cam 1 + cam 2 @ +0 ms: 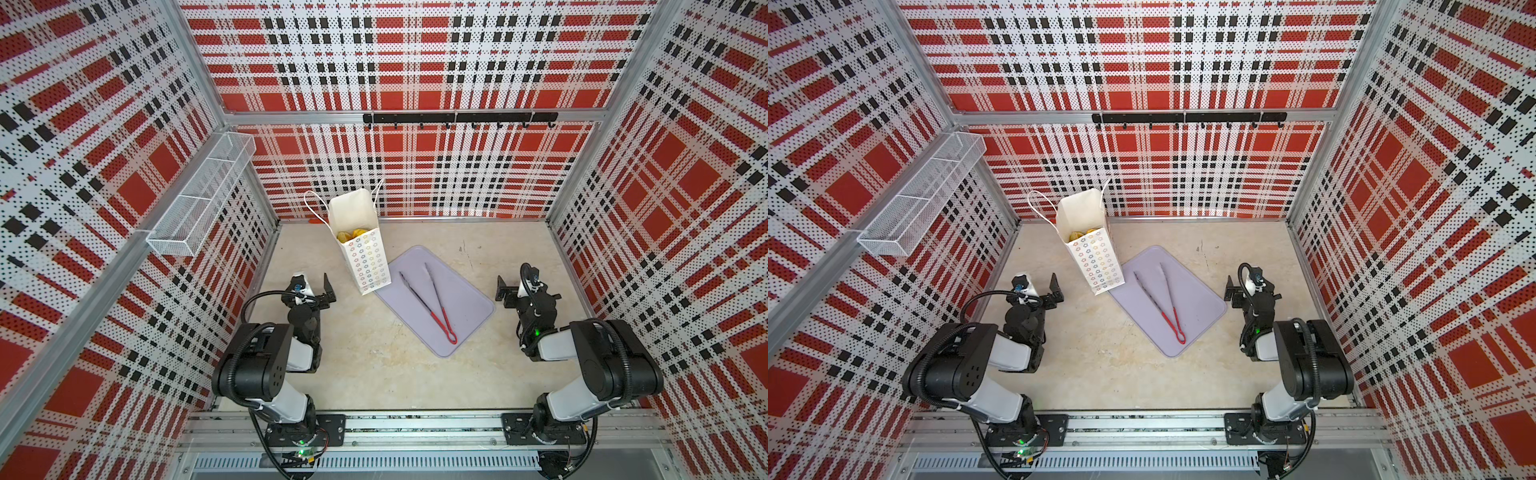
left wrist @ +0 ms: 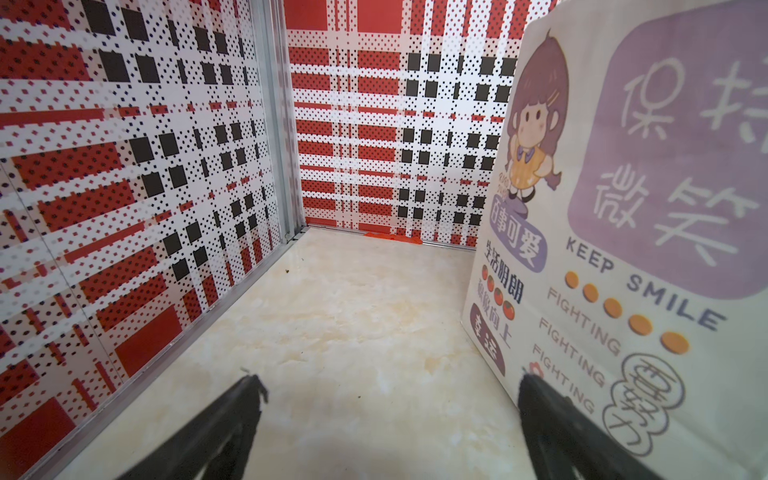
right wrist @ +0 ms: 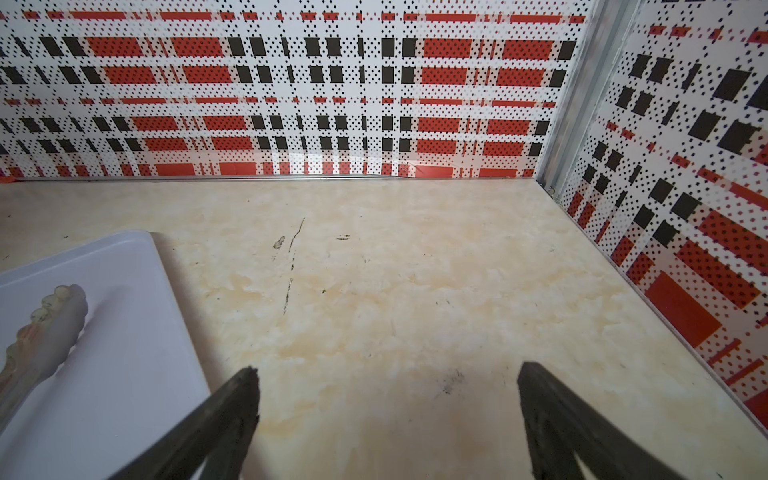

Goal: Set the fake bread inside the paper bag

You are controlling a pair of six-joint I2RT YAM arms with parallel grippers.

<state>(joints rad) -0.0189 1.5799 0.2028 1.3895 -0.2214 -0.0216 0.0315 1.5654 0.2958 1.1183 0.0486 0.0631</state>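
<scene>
The paper bag point(image 1: 365, 257) point(image 1: 1096, 257) stands upright and open near the back of the floor, its ring-printed narrow side facing the front. Golden-yellow fake bread point(image 1: 350, 236) point(image 1: 1079, 235) shows inside its mouth; only the top pieces can be seen. My left gripper point(image 1: 316, 286) point(image 1: 1043, 287) hangs open and empty just left of the bag. In the left wrist view the gripper point(image 2: 388, 386) has bare floor between its fingers, and the bag's printed broad face point(image 2: 623, 208) lies close beside one fingertip. My right gripper point(image 1: 513, 282) point(image 1: 1237, 287) point(image 3: 388, 378) is open and empty over bare floor right of the tray.
A lilac tray point(image 1: 469, 299) point(image 1: 1202, 299) point(image 3: 124, 332) lies right of the bag with red-handled metal tongs point(image 1: 419, 298) point(image 3: 45, 324) on it. A white wire-mesh basket point(image 1: 199, 195) hangs on the left wall and a black hook rail point(image 1: 457, 118) on the back wall. Plaid walls enclose three sides.
</scene>
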